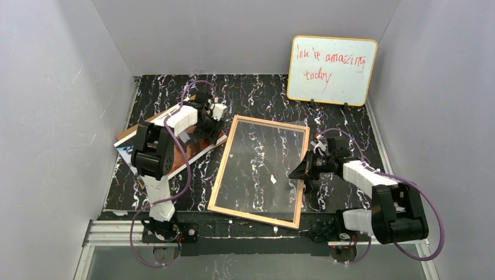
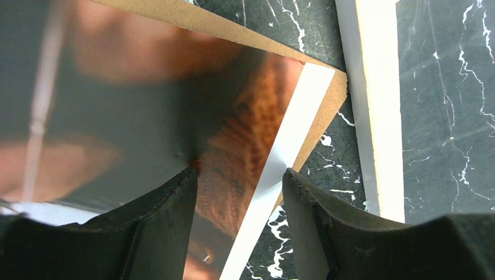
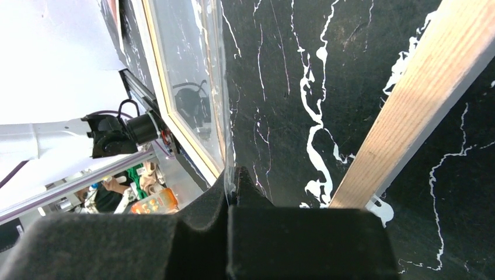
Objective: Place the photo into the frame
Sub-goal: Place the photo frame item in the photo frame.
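Note:
The photo [image 2: 245, 116], dark with orange-brown tones and a white border, lies on the brown backing board [image 2: 233, 32] at the left of the table [image 1: 195, 146]. My left gripper [image 2: 239, 175] is open just above the photo's right edge, with one finger over the picture and one past the white border; it holds nothing. The frame [image 1: 222, 175] lies in the middle with its tan wood back up, and its rail shows in the right wrist view [image 3: 403, 99]. My right gripper [image 3: 233, 175] is shut on the edge of the clear pane [image 3: 219, 87] at the frame's right side [image 1: 296, 170].
An orange-rimmed whiteboard [image 1: 331, 70] with red writing leans on the back wall at the right. The backing board [image 1: 131, 135] sticks out past the photo toward the left wall. Grey walls close in both sides. The frame's near rail lies close to the arm bases.

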